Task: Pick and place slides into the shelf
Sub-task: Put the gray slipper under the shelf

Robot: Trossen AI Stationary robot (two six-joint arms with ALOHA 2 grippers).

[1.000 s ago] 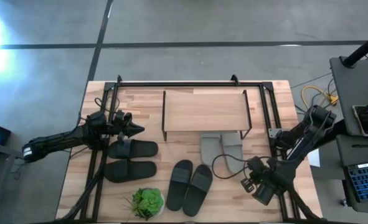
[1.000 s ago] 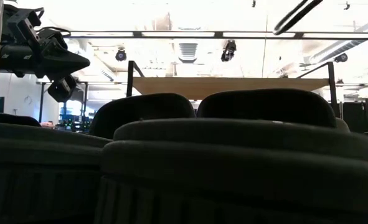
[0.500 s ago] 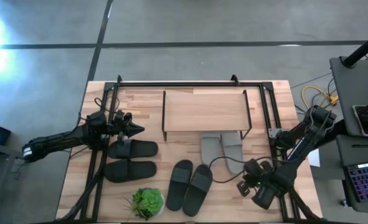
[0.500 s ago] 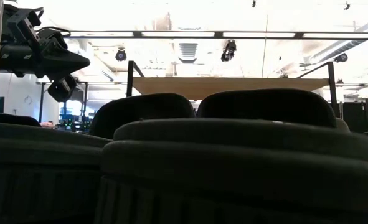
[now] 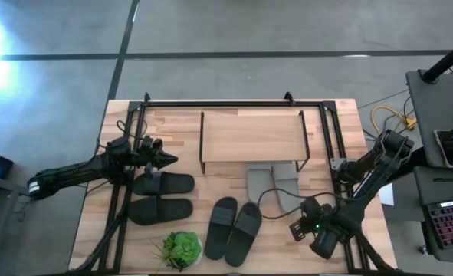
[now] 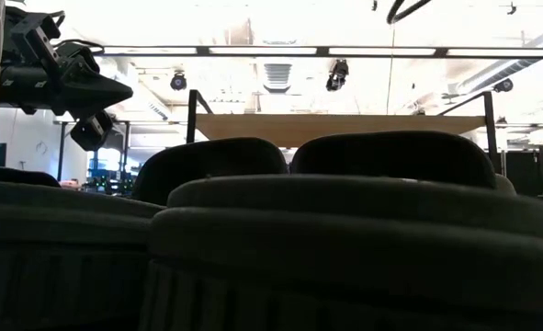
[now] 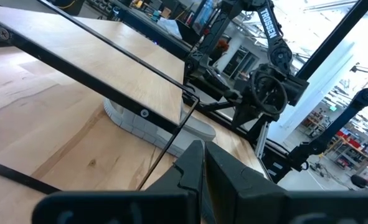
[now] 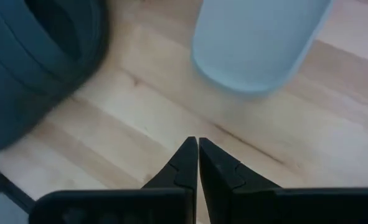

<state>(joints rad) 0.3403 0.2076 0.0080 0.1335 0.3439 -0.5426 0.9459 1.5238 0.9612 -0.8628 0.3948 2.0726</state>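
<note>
Both grippers pressed together and empty; slides spread over the table around the shelf.

Right gripper [image 5: 293,228], fingertips together, hovers at 5 o'clock of the table [image 5: 333,130], beside the heel of the light grey slides [image 5: 274,186], which lie partly beneath the shelf [image 5: 251,136] at 12; charcoal slides [image 5: 234,228] at 6; black slides [image 5: 162,196] at 8, plant [image 5: 182,249] below them; left gripper [image 5: 172,159], also closed on nothing, waits at 9, just above the black pair.

no legible text, labels, brands, numbers or signs in any view except the brand name "TROSSEN" on the other arm in the left wrist view
</note>
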